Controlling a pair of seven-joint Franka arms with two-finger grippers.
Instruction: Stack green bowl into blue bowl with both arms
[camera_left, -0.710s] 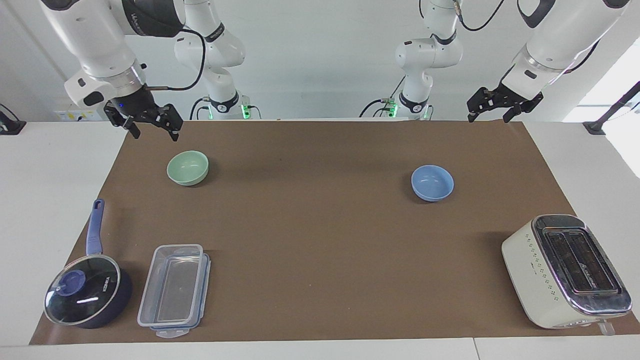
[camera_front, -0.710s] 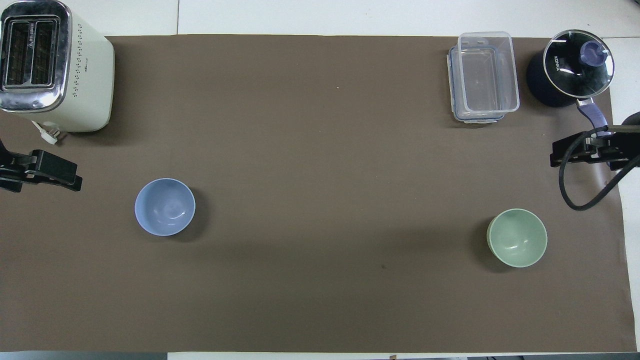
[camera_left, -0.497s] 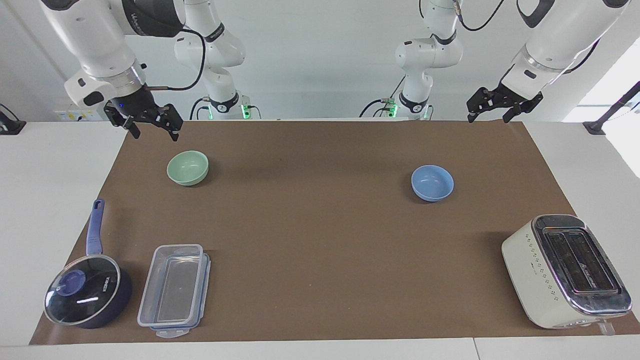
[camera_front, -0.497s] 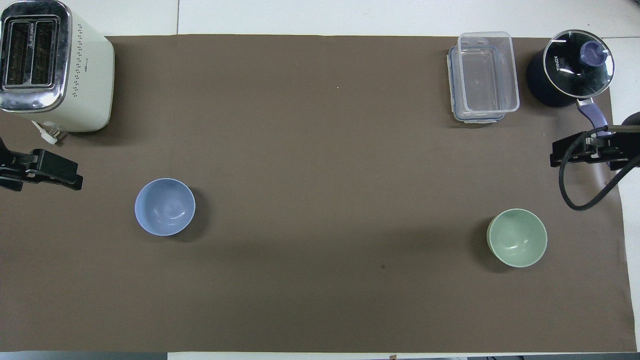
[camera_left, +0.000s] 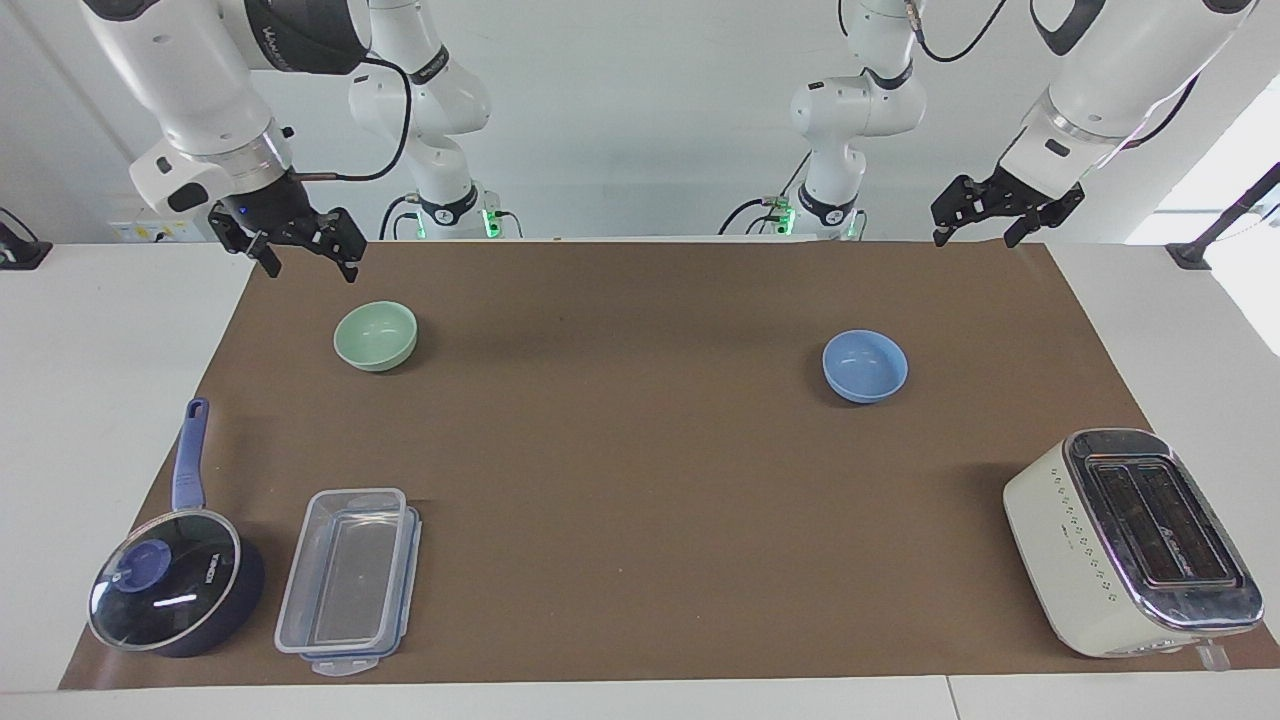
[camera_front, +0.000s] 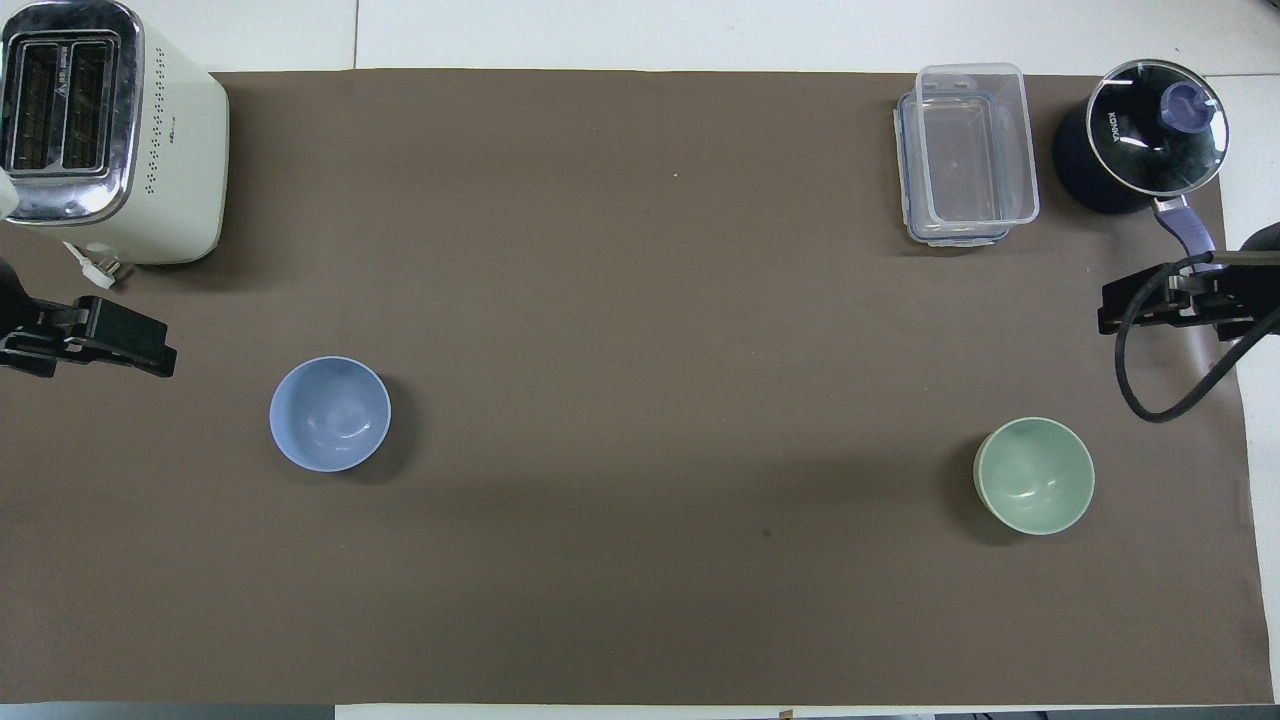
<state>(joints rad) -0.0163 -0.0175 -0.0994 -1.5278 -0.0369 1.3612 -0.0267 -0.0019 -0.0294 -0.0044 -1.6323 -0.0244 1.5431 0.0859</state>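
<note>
Nearest the robots, both claws hang in the air with nothing in them. The right claw (camera_left: 300, 250), its fingers spread, is over the brown mat's edge (camera_left: 640, 250) just on the robots' side of the green bowl (camera_left: 376, 336), at the right arm's end of the bench (camera_left: 100, 330). The left claw (camera_left: 985, 222), also released, is over the same mat edge at the left arm's end, well apart from the blue bowl (camera_left: 865, 366).

Both bowls stand upright and empty on the mat, well apart from each other. The step in hand looks like the left arm's reach for the blue bowl. To do it well, the claw should come down with one finger inside the rim and one outside, pinch the wall on the side toward the robots, and lift straight up so the bowl stays level.

Farthest from the robots stand the saucepan (camera_left: 178, 594), the clear container (camera_left: 350, 580) and the toaster (camera_left: 1130, 540), none in the path between the bowls.
</note>
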